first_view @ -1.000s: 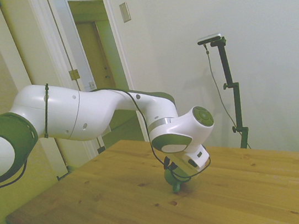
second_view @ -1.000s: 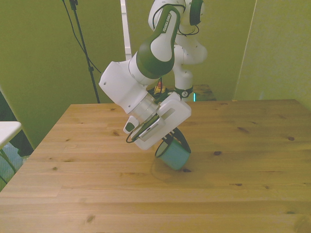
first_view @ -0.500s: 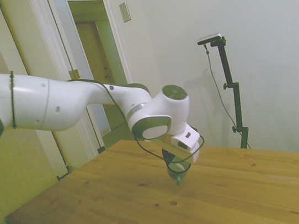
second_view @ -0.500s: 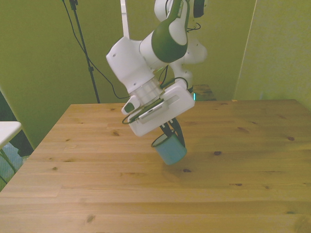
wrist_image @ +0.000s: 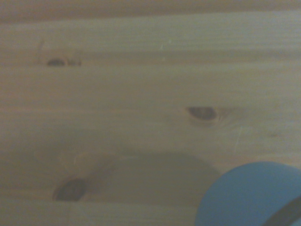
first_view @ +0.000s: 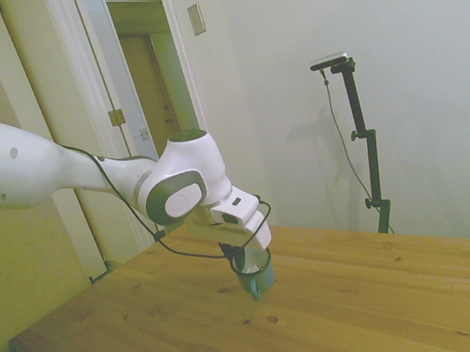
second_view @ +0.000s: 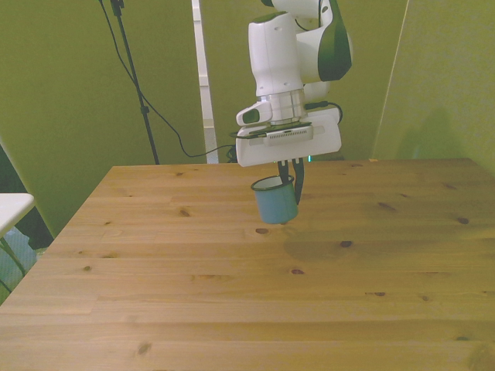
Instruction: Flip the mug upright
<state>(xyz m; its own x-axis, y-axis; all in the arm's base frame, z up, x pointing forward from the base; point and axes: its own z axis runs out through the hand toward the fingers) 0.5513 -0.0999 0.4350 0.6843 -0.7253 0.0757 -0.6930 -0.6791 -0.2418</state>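
A white robot arm's gripper [second_view: 291,179] clenches the rim of the teal-blue mug [second_view: 276,202], holding it mouth-up and nearly upright above the wooden tabletop [second_view: 155,294], toward the table's far edge in the front view. The side view shows the mug [first_view: 256,280] hanging under the gripper [first_view: 244,270], just clear of the wood. The wrist view catches a blurred part of the mug [wrist_image: 251,195] over knotted planks.

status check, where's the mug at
Tool shut on mug at rim. Mug roughly upright, opening up, lifted off table. Nothing in the way.
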